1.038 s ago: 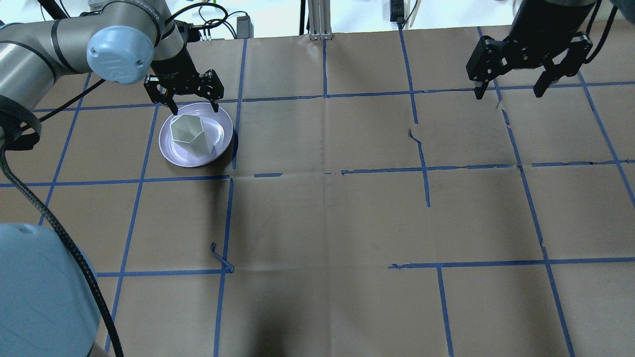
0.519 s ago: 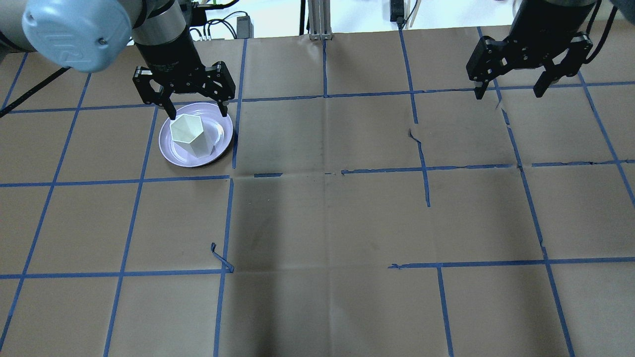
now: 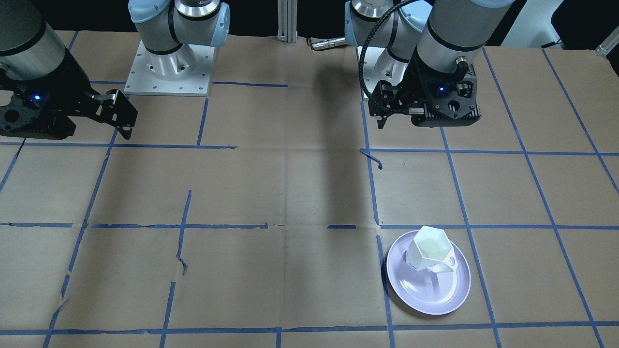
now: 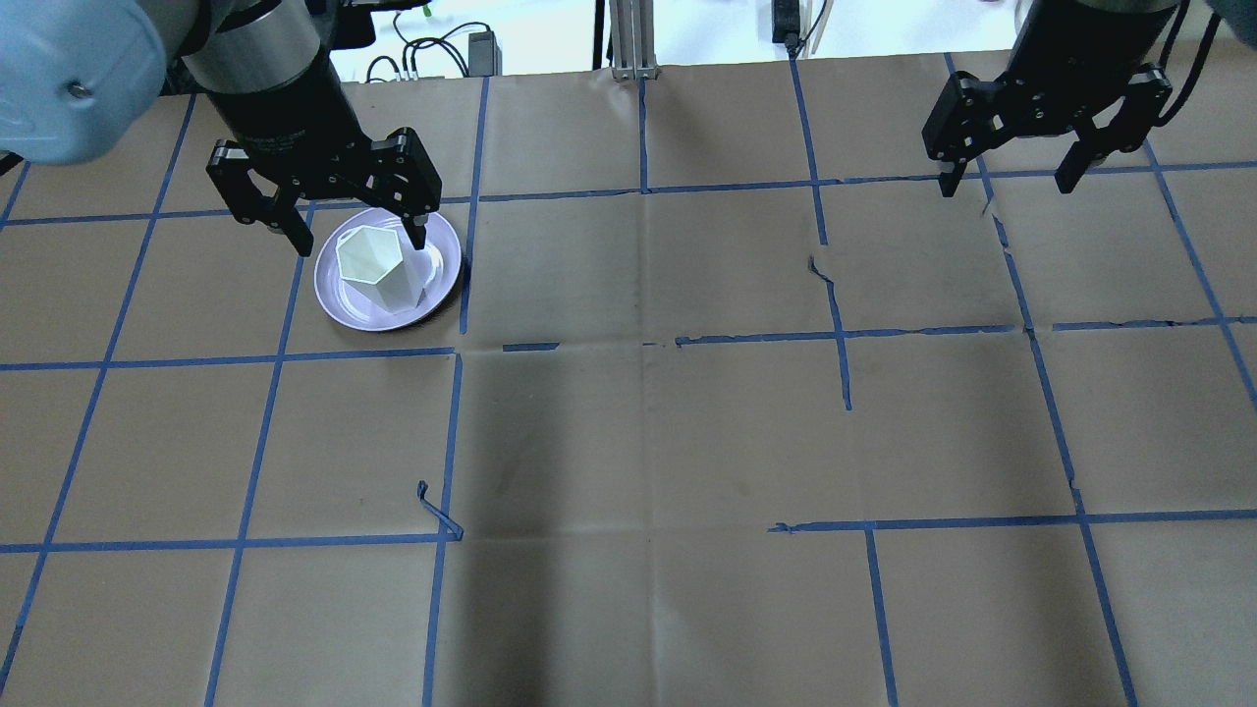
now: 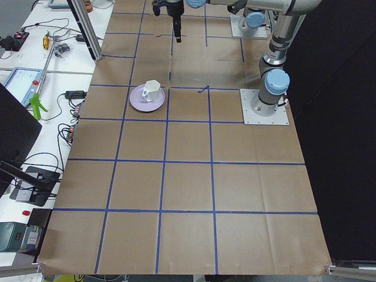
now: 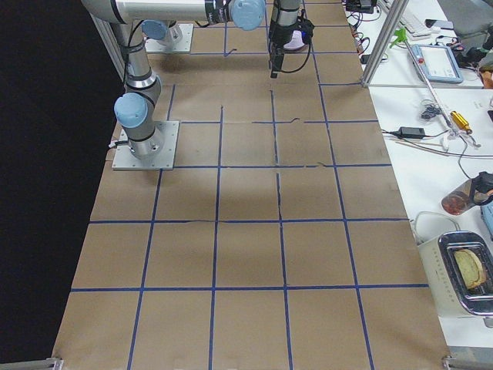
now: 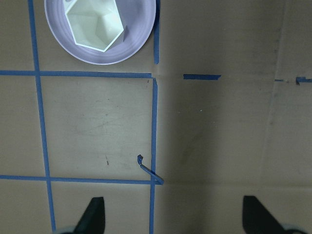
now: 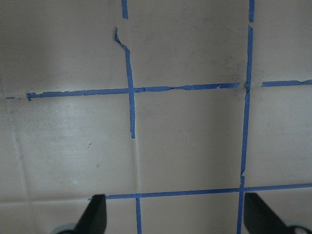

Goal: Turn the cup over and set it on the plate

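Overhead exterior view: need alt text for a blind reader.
A white cup stands mouth-up on a lavender plate at the left of a table gridded with blue tape. The left pincer hangs open above it, holding nothing; the right pincer is open at far right.

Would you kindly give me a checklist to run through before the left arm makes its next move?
1. The cup stands mouth-up on the plate: ok.
2. The cup sits wholly inside the plate's rim: ok.
3. The cup's base is seated flat: cannot tell, the base is hidden.
4. The left gripper is open, holds nothing and is clear of the cup: ok.
5. The right gripper is open and far from the plate: ok.
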`<state>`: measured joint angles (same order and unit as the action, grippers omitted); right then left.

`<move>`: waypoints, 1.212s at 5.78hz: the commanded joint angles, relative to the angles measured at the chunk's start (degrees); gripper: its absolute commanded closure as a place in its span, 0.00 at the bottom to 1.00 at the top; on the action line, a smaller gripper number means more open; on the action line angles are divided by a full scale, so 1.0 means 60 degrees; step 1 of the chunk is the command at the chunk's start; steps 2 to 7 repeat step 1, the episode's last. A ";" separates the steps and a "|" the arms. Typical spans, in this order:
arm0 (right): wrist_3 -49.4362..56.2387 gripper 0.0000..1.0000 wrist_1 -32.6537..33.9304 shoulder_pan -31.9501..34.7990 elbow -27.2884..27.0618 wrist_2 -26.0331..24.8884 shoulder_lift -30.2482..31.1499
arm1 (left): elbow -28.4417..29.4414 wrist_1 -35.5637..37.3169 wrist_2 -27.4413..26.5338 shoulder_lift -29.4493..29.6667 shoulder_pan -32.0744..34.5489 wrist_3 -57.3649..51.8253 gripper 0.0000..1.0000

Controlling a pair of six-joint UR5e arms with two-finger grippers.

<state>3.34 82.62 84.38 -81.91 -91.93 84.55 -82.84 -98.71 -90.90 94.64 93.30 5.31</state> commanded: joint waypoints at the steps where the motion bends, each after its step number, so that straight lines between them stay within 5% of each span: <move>1: 0.0000 0.00 0.0000 0.0000 0.0000 0.0000 0.0000 | -0.0008 -0.0014 0.0018 -0.0011 -0.0007 -0.0006 0.00; 7: 0.0000 0.00 0.0000 0.0000 0.0000 0.0000 0.0000 | -0.0008 -0.0014 0.0018 -0.0011 -0.0007 -0.0006 0.00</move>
